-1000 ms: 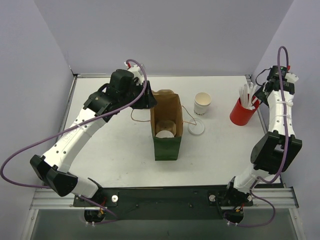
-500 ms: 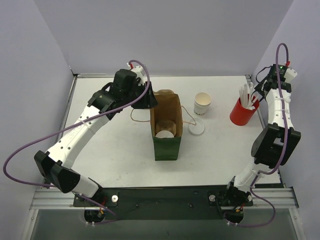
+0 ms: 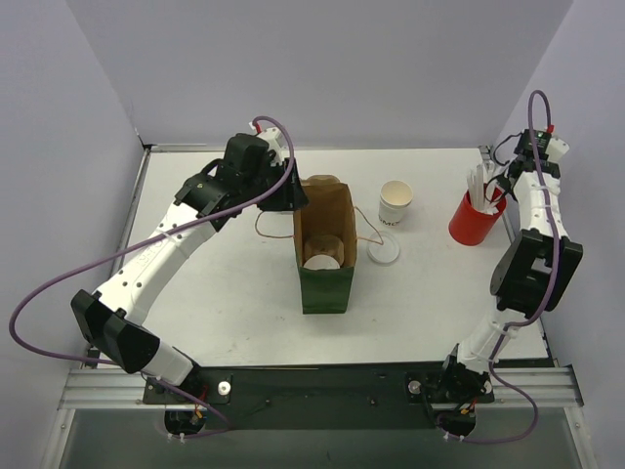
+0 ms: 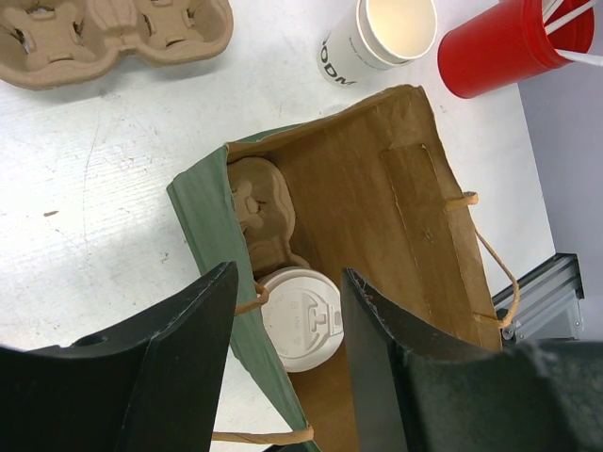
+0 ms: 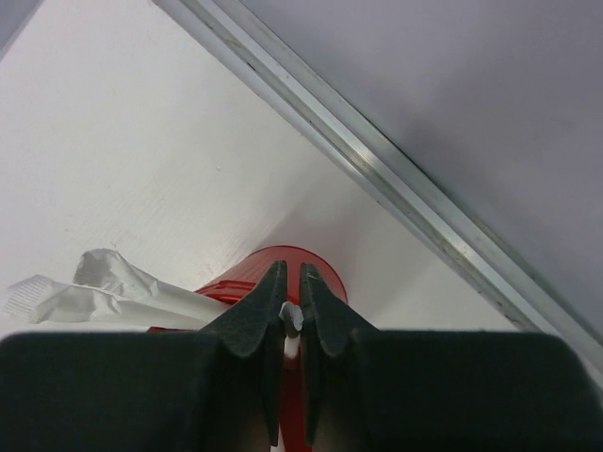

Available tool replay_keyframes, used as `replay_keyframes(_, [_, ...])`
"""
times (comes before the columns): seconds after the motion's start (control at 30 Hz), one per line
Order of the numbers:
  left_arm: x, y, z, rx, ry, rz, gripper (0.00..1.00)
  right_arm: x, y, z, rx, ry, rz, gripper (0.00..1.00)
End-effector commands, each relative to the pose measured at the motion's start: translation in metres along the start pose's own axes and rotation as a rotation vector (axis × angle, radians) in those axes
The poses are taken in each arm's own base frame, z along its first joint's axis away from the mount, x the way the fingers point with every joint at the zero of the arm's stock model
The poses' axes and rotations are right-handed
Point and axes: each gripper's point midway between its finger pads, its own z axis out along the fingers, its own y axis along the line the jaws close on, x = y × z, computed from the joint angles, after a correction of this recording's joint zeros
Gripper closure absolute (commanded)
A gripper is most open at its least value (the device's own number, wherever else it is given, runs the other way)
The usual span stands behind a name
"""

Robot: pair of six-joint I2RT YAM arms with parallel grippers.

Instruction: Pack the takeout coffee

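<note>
The right gripper (image 5: 292,287) pinches a white stick (image 5: 293,318) over the red cup (image 5: 325,275). The left gripper (image 4: 287,278) gapes empty above the bag (image 4: 377,207). Inside, a lidded cup (image 4: 301,320) stands upright, lid up. The open cup (image 3: 395,202) stands mouth-up beside the bag.

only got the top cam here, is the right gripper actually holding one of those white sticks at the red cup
observer: yes, on the right wrist camera the right gripper is pinched on the tip of a white stick above the red cup.
operator: ok whats the packing look like inside
observer: inside the bag a lidded cup sits in a brown pulp carrier, and the slot beside it is empty.
operator: anything else my view hides
observer: a second brown carrier lies on the table beside the bag, its visible slots empty.
</note>
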Motion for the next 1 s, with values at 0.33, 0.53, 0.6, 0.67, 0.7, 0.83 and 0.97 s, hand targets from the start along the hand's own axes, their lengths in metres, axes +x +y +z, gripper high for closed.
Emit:
replay_keyframes(0.33, [-0.020, -0.010, -0.009, 0.048, -0.058, 0.009, 0.43, -0.053, 0.003, -0.077, 0.097, -0.206, -0.151, 1.00])
replay_keyframes(0.53, [-0.024, -0.011, -0.011, 0.057, -0.062, 0.007, 0.43, -0.072, -0.012, -0.124, 0.116, -0.276, -0.126, 1.00])
replay_keyframes(0.6, [-0.024, -0.013, -0.012, 0.065, -0.059, 0.005, 0.43, -0.078, -0.017, -0.136, 0.119, -0.292, -0.127, 1.00])
replay_keyframes(0.67, [-0.024, -0.014, -0.014, 0.069, -0.058, 0.005, 0.43, -0.085, -0.024, -0.155, 0.128, -0.314, -0.113, 1.00])
replay_keyframes(0.7, [-0.025, -0.014, -0.015, 0.070, -0.063, 0.007, 0.43, -0.086, -0.025, -0.161, 0.122, -0.320, -0.108, 1.00])
replay_keyframes(0.83, [-0.025, -0.013, -0.017, 0.061, -0.066, 0.009, 0.43, -0.094, -0.030, -0.199, 0.065, -0.362, -0.066, 1.00])
replay_keyframes(0.97, [-0.028, -0.013, -0.020, 0.061, -0.082, 0.010, 0.43, -0.093, -0.018, -0.229, -0.052, -0.383, -0.053, 1.00])
